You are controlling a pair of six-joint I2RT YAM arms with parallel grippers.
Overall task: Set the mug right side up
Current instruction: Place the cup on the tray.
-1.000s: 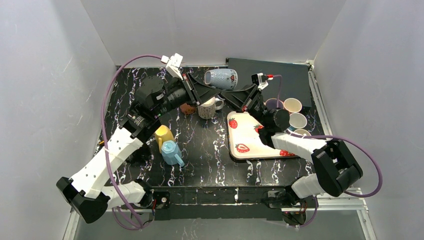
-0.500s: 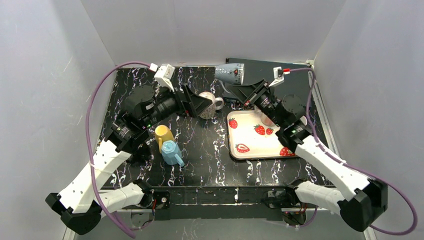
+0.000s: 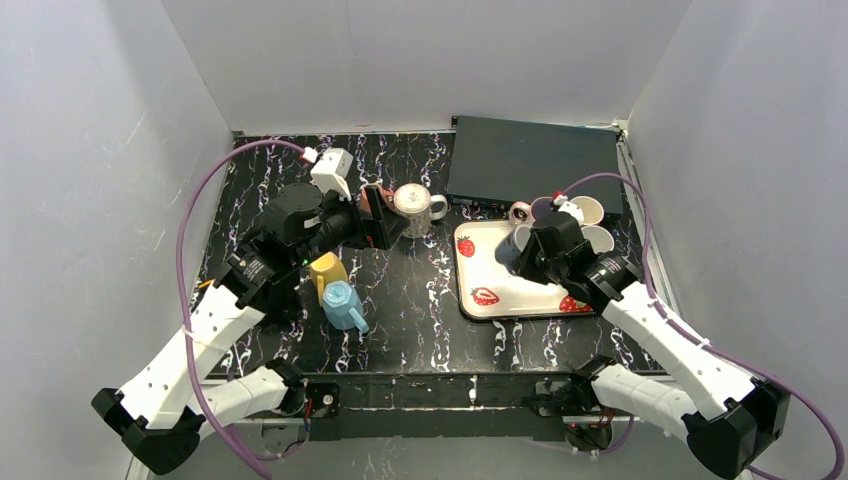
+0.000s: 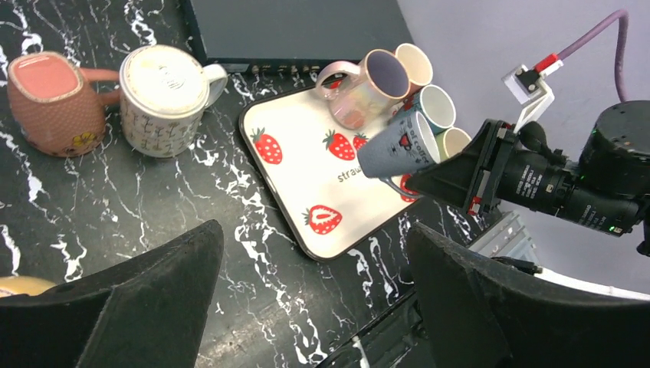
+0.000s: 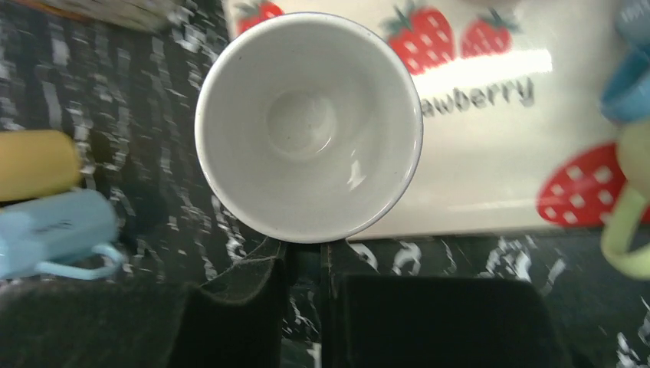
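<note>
- Right of centre in the overhead view, the mug (image 3: 512, 248) sits in the right gripper (image 5: 304, 257), over the strawberry tray (image 3: 480, 272).
- Grey-blue outside with a small red mark and dark print, plain white inside, it widens toward the rim.
- It is tilted, its mouth facing the right wrist camera.
- The right jaws stand narrow under its rim, seemingly pinching the handle.
- The left gripper (image 4: 313, 234) is spread wide, holding nothing.
</note>
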